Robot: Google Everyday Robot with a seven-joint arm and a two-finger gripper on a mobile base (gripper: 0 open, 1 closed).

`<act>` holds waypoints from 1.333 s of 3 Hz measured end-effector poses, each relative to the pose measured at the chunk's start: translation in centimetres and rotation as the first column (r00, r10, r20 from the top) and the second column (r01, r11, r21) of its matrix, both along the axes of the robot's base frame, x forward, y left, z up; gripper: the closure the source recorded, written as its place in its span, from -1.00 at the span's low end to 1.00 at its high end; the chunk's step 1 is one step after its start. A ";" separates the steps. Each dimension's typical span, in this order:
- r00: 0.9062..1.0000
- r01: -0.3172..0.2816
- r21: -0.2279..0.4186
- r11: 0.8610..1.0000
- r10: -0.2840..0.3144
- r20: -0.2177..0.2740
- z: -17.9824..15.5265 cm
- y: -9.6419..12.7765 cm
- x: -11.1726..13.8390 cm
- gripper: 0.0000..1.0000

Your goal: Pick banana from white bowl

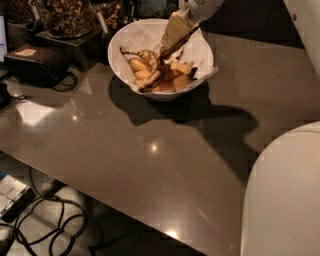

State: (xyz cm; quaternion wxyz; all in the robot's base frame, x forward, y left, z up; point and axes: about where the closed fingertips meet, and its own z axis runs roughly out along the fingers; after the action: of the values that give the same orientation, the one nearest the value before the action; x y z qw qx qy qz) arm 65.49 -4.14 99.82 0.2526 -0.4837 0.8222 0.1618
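Note:
The white bowl, lined with crumpled white paper, stands at the far middle of the grey table. Inside it lies a banana, tightly curved and yellow-brown with dark streaks, among smooth orange-yellow fruits. A thin dark stem points left from the pile. My gripper reaches down into the bowl from the upper right, with its cream tips holding another, dark brown banana above the curved one. The contact itself is hidden.
A jar of nuts and a black box with a cable stand at the far left. My white body fills the lower right. The table's near edge runs diagonally, with cables on the floor below.

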 end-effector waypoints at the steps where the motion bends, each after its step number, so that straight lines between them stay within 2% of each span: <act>1: 0.999 -0.032 0.069 0.997 0.031 0.014 1.1 0.0 -0.5 1.00; 2: 0.999 -0.033 0.072 0.997 0.032 0.014 1.1 0.0 -0.5 1.00; 3: 0.998 -0.056 0.082 0.995 0.052 0.041 1.7 0.8 -0.6 1.00; 4: 0.995 -0.083 0.132 0.988 0.074 0.073 3.4 1.3 -2.3 1.00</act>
State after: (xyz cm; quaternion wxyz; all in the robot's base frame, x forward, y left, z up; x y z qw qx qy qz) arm 63.18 -2.82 103.19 0.3058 -0.5027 0.7807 0.2104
